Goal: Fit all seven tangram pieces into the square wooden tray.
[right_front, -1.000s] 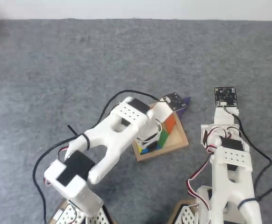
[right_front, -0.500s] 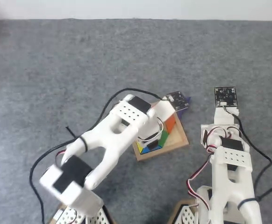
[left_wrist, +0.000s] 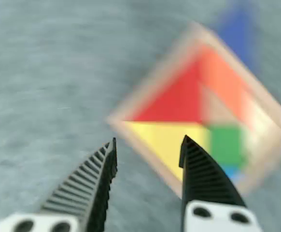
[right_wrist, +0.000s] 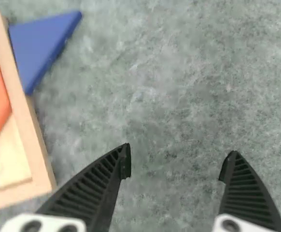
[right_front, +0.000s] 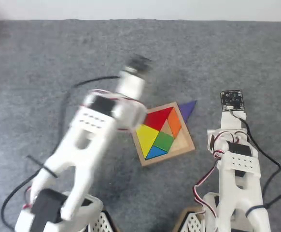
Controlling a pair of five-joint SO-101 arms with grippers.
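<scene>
We see the square wooden tray (right_front: 172, 157) sitting turned near the middle of the counter (right_front: 237, 53). In it lie red (right_front: 159, 118), yellow (right_front: 147, 135), green (right_front: 164, 141), orange (right_front: 175, 123) and small blue (right_front: 155, 152) pieces. The purple triangle (right_front: 188, 108) lies outside, against the tray's right rim. The left hand (left_wrist: 149, 140) hangs over the tray's yellow side, partly spread and empty. The right hand (right_wrist: 179, 151) is wide open and empty, over the counter beside the tray.

High cam looks down; wrist cams close, share tray (right_front: 169, 155).
</scene>
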